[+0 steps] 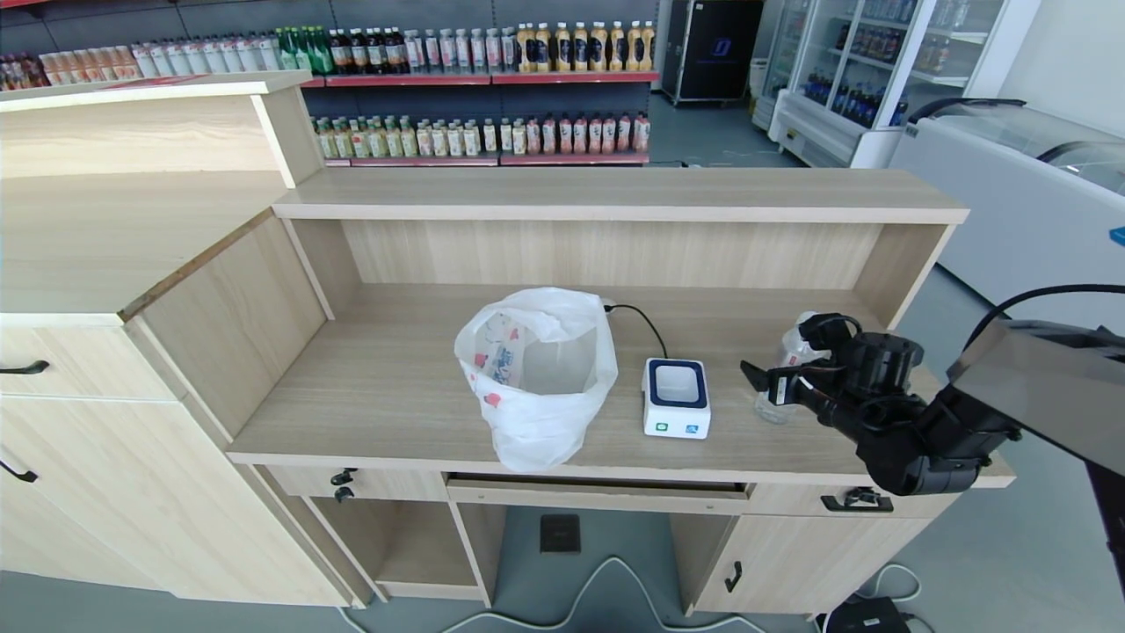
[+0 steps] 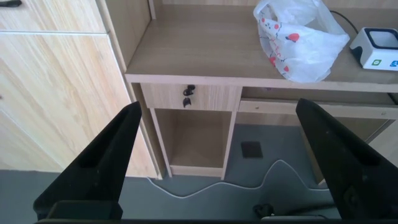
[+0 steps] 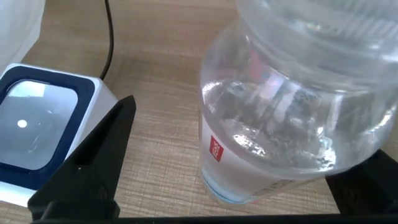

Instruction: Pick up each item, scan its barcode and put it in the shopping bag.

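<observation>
A clear plastic water bottle (image 1: pixel 777 400) stands upright on the wooden counter (image 1: pixel 387 396), to the right of the scanner. My right gripper (image 1: pixel 787 352) is open with the bottle (image 3: pixel 273 124) between its fingers; one finger (image 3: pixel 93 165) stands clear of the bottle's side. The white and blue barcode scanner (image 1: pixel 675 397) lies face up beside it (image 3: pixel 37 124). A white shopping bag (image 1: pixel 536 378) stands open mid-counter, left of the scanner. My left gripper (image 2: pixel 219 109) hangs open and holds nothing, low in front of the counter, facing the drawer and open cubby under its left front.
The scanner's black cable (image 1: pixel 637 321) runs to the back of the counter. An overhanging shelf (image 1: pixel 615 198) roofs the recess, with side walls at both ends. A keyed drawer (image 2: pixel 188 96) sits under the counter's left front. Drink shelves and fridges stand behind.
</observation>
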### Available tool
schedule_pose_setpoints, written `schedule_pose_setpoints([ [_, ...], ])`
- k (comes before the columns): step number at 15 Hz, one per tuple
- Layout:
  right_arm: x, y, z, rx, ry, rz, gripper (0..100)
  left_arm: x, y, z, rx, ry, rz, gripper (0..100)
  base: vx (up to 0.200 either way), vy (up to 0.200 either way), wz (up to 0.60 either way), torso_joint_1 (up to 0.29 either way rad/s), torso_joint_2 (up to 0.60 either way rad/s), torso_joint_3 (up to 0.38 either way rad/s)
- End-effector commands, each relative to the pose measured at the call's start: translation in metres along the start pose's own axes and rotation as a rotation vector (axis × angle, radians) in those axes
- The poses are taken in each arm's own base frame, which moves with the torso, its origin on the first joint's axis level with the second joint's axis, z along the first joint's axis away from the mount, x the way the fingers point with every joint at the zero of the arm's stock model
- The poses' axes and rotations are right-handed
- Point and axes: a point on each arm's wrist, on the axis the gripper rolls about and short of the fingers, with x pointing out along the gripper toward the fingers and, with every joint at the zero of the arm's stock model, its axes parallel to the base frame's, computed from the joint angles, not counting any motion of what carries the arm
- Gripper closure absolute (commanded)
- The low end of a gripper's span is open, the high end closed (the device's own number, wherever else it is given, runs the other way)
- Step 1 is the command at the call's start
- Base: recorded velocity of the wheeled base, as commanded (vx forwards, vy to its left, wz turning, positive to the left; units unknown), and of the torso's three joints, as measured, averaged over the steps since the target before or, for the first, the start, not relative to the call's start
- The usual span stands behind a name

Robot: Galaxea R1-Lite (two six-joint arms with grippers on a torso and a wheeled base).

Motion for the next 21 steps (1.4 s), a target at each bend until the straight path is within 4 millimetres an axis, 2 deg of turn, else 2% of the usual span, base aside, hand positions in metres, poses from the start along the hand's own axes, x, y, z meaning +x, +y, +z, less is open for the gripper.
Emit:
schedule_pose_setpoints([
  [1, 0.002, 0.0028, -0.0023, -0.001, 0.0, 0.007, 0, 0.0, 0.0, 0.0, 0.0, 0.0, 0.0, 0, 0.0, 0.0, 0.0, 0.0, 0.0, 0.0],
  [4, 0.0037, 0.0045, -0.0086, -0.003, 0.009, 0.011, 0, 0.0, 0.0, 0.0, 0.0, 0.0, 0.0, 0, 0.0, 0.0, 0.0, 0.0, 0.0, 0.0],
  [10, 0.0098, 0.0048, -0.0087, 0.041, -0.006, 0.013, 0, 0.0, 0.0, 0.0, 0.0, 0.0, 0.0, 0, 0.0, 0.0, 0.0, 0.0, 0.0, 0.0],
  [11, 0.0099, 0.0049, -0.0094, 0.05, -0.005, 0.015, 100, 0.0, 0.0, 0.0, 0.0, 0.0, 0.0, 0, 0.0, 0.0, 0.0, 0.0, 0.0, 0.0],
  [21, 0.009, 0.0041, -0.0074, 0.049, -0.014, 0.011, 100, 0.0, 0.0, 0.0, 0.0, 0.0, 0.0, 0, 0.0, 0.0, 0.0, 0.0, 0.0, 0.0],
])
